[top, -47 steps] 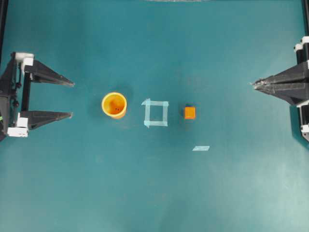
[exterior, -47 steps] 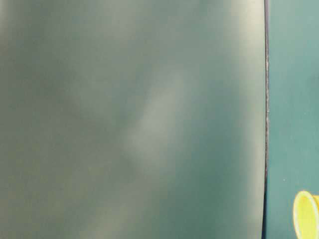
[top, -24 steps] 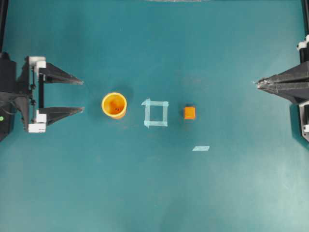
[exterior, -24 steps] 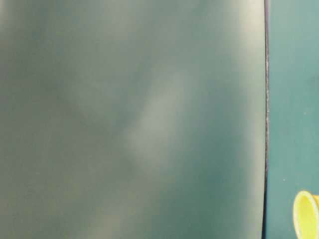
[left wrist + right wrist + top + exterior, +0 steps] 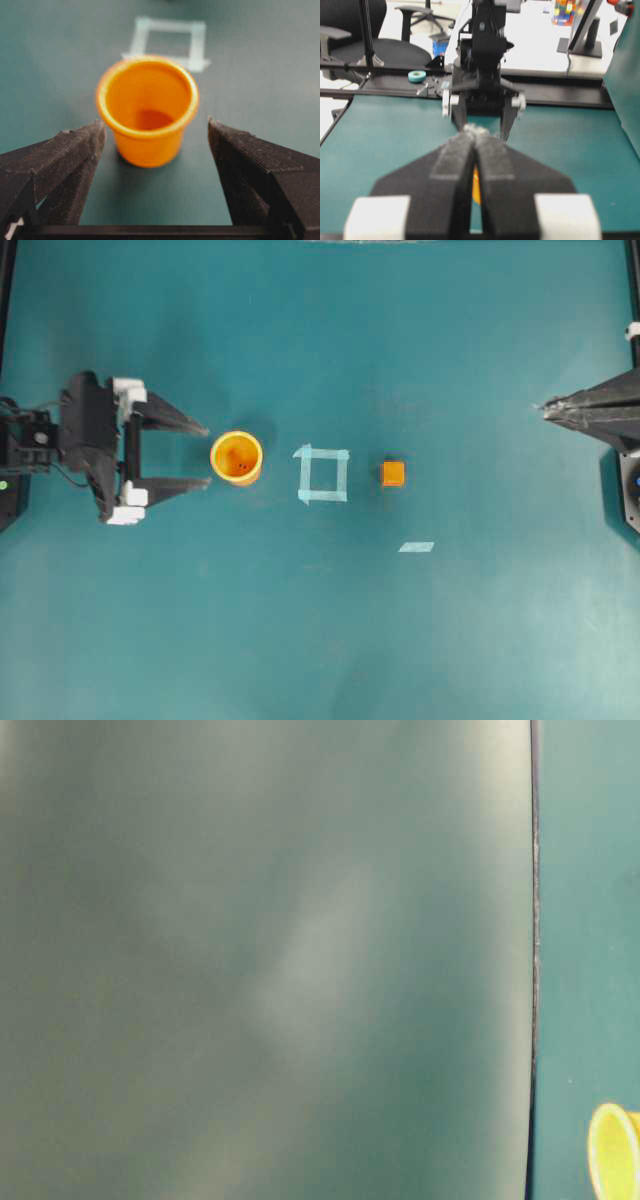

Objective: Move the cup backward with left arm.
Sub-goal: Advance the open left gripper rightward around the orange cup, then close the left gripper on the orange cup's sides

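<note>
The yellow-orange cup (image 5: 237, 457) stands upright on the teal table, left of a tape square. My left gripper (image 5: 207, 453) is open, its two fingertips just left of the cup and level with its sides, not touching it. In the left wrist view the cup (image 5: 147, 108) sits just ahead of the open gripper (image 5: 157, 127), between the lines of the two fingers. A sliver of the cup (image 5: 612, 1152) shows at the table-level view's lower right corner. My right gripper (image 5: 546, 411) is shut and empty at the far right edge; in its own view it (image 5: 476, 131) points at the left arm.
A light blue tape square (image 5: 322, 473) lies right of the cup, also visible in the left wrist view (image 5: 167, 41). A small orange cube (image 5: 393, 473) sits right of the square. A tape strip (image 5: 416, 547) lies below the cube. A blurred grey-green surface (image 5: 260, 960) fills most of the table-level view.
My left gripper has advanced rightward from the table's left edge to just short of the cup, staying open. The right gripper has drawn back slightly to the right. The cup has not moved.
</note>
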Motion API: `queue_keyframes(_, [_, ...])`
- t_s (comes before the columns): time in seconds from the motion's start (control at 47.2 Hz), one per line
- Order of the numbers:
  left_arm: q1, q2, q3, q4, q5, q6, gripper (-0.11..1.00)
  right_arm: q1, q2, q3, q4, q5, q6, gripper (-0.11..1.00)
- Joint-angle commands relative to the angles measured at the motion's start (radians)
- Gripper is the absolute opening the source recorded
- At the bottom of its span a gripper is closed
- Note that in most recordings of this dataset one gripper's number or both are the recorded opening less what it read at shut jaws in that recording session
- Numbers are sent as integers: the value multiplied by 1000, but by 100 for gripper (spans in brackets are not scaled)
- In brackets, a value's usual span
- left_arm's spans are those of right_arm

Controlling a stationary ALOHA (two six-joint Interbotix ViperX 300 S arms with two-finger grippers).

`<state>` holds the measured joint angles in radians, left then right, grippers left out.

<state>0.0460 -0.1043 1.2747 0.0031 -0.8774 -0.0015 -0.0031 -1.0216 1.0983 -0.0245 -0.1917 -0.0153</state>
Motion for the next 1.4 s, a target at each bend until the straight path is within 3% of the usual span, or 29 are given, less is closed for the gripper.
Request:
queue_keyframes(0.0, [-11,44,-29,2,-26,-2,79,-2,-6,-34,-2,0,-2,0])
queue_keyframes(0.318, [3,163,-55,-2,-74,0,79,-2,-18,-40,-2,18,-2,0])
queue_keyframes(1.378, [15,276,-176,0,-80,3,76,-2,-25,-48,-2,20,-2,0])
